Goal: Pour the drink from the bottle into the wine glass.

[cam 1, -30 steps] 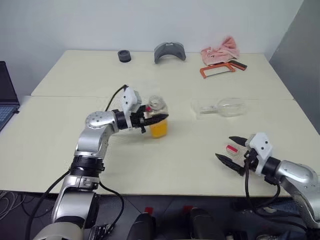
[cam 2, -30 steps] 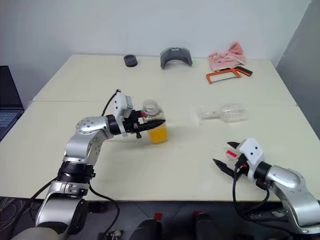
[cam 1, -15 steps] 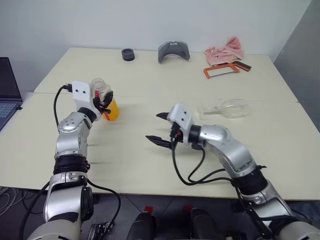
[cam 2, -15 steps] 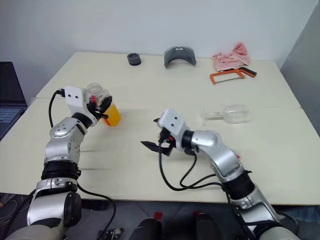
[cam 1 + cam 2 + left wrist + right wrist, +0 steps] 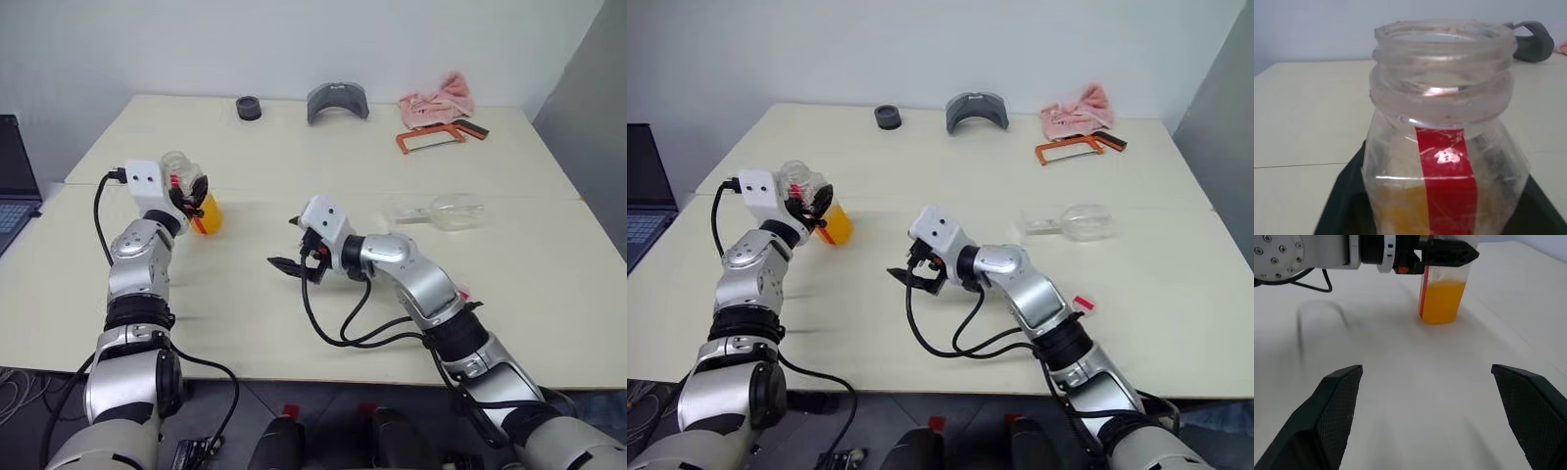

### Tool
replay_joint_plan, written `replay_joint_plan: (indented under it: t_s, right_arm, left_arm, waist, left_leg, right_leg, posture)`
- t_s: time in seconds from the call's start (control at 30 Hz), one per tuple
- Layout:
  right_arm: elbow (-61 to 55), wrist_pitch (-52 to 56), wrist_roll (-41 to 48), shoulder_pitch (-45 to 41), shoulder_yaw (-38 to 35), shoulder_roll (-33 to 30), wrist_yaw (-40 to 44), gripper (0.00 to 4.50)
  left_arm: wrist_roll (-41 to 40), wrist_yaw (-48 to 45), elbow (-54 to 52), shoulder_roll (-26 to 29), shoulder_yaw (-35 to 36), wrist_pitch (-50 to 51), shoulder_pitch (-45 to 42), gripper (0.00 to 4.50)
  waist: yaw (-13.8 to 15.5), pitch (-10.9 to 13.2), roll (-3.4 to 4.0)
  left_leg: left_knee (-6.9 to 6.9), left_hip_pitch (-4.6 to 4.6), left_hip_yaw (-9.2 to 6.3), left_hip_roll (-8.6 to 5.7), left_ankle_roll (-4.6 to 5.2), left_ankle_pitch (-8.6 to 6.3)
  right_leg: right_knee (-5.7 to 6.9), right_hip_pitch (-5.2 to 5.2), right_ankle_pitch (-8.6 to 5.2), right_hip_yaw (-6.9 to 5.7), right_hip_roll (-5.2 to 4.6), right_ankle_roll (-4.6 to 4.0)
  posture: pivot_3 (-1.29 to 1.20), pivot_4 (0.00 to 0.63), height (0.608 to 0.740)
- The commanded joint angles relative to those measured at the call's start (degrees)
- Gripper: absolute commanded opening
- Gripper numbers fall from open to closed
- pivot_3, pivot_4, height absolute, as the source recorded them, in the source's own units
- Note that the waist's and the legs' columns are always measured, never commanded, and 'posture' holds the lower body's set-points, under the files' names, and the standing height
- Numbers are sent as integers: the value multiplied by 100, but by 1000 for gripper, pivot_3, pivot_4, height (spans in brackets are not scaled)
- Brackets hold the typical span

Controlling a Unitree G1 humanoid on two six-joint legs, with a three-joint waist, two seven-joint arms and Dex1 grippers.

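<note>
The bottle (image 5: 202,210) is small and clear, with a red label strip and orange drink (image 5: 1442,301) in its lower part. It is at the left of the table, and in the right wrist view its base rests on the tabletop. My left gripper (image 5: 192,189) is around its upper half, just under the wide open neck (image 5: 1442,54). My right gripper (image 5: 284,242) hangs open and empty over the middle of the table, pointing toward the bottle. The wine glass (image 5: 443,211) lies on its side at the right, well away from both grippers.
Along the far edge are a black round cap (image 5: 249,108), a grey curved piece (image 5: 337,100), a pink cloth (image 5: 436,98) and an orange saw frame (image 5: 431,135). A laptop (image 5: 12,186) sits off the left edge. A small red-and-white scrap (image 5: 1084,305) lies near my right elbow.
My left arm has carried the bottle from the table's middle to its left side. My right arm has swung from the front right edge to the middle, still open.
</note>
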Motion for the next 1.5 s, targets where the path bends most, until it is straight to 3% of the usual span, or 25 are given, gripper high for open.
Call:
replay_joint_plan:
  t_s: [0.03,0.13,0.63,1.13,1.3,1.5]
  right_arm:
    - [-147,-65,10,-127,-217,90,-72,4500]
    - [-164,-118,-24,-91,-258,128,-148,4500]
    - [-896,-287,-64,862,-385,-151,-244,4500]
    - [-1617,-229,-123,1723,-535,-884,-210,4500]
    - [-2078,84,53,2210,-812,-1096,-304,4500]
    - [-2797,1124,888,2857,-1731,-954,-582,4500]
  left_arm:
    - [-21,11,69,47,45,-84,-22,3677]
    - [-24,8,102,49,34,-134,-8,4481]
    - [288,228,-556,-73,-244,-450,717,4481]
    - [386,696,-2241,-471,-363,-25,2020,4481]
    - [419,173,-3246,-272,-577,86,2989,4481]
    - [-310,-927,-4076,0,-613,714,3630,4481]
  waist:
    - [-21,0,0]
    - [-25,0,0]
    - [-23,0,-1]
    - [-9,0,-1]
    - [-6,0,-1]
    - [18,1,2]
  left_leg:
    - [0,-2,-2,1,0,0]
    - [-1,-6,-3,2,-1,0]
    - [-4,-5,0,2,0,0]
    - [-6,-4,1,7,20,-11]
    - [-8,-5,1,7,20,-12]
    - [-10,0,-1,13,23,-13]
  right_leg:
    - [0,-2,0,-2,1,0]
    - [-1,-6,0,-4,1,0]
    - [-2,-7,0,3,0,0]
    - [-5,-5,0,8,-2,0]
    - [-10,-1,0,10,-3,-1]
    - [-13,7,-1,16,-7,-1]
  posture:
    - [0,150,740]
    - [0,150,740]
    - [0,150,740]
    - [0,150,740]
    - [0,150,740]
    - [0,150,740]
